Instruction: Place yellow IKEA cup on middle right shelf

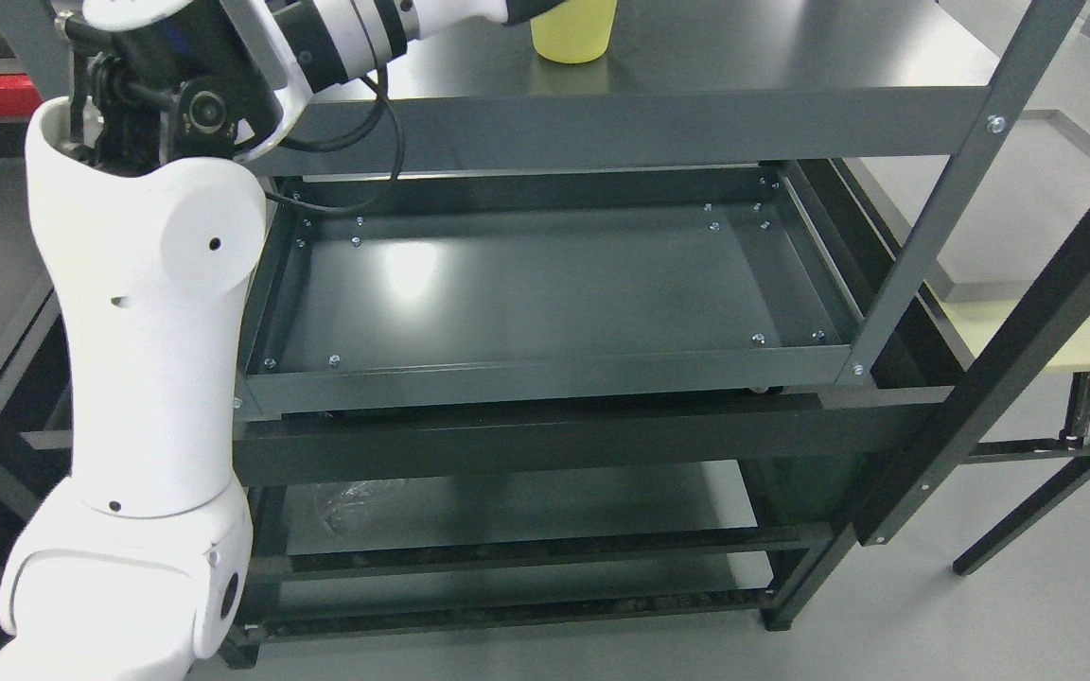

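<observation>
The yellow cup (573, 38) stands on the top visible shelf (791, 57) of a dark grey metal rack, at the picture's top edge; only its lower part shows. My left arm (148, 359) rises from the lower left and its forearm (365, 33) reaches across to the cup. A dark part of the left hand (528, 9) touches the cup's left side at the top edge. The rest of the hand is cut off. The right arm is out of view.
Below the cup's shelf is a tray-like shelf (545, 369) with a raised rim, holding nothing. Lower shelves follow; a clear plastic item (356, 497) lies on one. A slanted rack post (942, 199) and black frame bars (1028, 350) stand at the right.
</observation>
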You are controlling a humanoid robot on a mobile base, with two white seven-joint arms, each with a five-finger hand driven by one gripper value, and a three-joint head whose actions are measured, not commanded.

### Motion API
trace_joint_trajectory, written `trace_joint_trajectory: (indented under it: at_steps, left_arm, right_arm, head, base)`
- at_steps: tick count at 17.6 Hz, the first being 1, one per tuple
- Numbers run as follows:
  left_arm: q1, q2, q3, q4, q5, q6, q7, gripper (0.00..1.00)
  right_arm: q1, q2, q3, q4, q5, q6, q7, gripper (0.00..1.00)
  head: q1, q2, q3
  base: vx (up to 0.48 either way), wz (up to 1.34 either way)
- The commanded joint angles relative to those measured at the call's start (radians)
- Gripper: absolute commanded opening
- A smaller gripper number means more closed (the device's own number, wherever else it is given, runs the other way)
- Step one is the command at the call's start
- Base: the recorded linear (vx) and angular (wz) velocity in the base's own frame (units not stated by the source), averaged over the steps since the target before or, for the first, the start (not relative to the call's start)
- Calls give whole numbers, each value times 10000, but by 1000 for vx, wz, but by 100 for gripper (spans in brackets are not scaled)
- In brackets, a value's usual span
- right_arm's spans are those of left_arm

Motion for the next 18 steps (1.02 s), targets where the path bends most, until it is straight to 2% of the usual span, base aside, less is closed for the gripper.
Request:
trace_joint_trajectory:
  at_steps: [1,5,10,12,14,16,18]
  left_arm:
    - [714,175,-1536,-1230,502,160,-2207,98]
    - [1788,175,-3011,-1434,534,129,-2335,98]
    - [4180,175,-4347,-1358,15,-85,-1862,98]
    - [4963,175,-4609,-1006,-1057,-1138,-837,98]
    - [5868,175,-4686,-43,-2420,-3679,893,99]
    - [6269,175,-4427,573,-3709,-5386,2885,99]
    - [6606,175,-3557,591,-4814,-5669,5002,99]
  right_arm:
    - [137,-175,169,0,-245,7,-5,99]
    - [137,-175,169,0,-245,7,-5,99]
    - [137,-175,169,0,-245,7,-5,99]
    - [137,-175,169,0,-245,7,-5,99]
    - [137,-175,169,0,-245,7,-5,99]
    - [137,-175,169,0,-245,7,-5,99]
    - [137,-175,169,0,-245,7,-5,99]
  head:
    - [0,0,0]
    - [0,0,0]
    - [0,-1,0]
    - [0,-1,0]
    - [0,-1,0]
    - [0,-1,0]
    - [0,0,0]
  base:
    - [0,0]
    - [0,0]
    - [0,0]
    - [0,0]
    - [0,0]
    - [0,0]
    - [0,0]
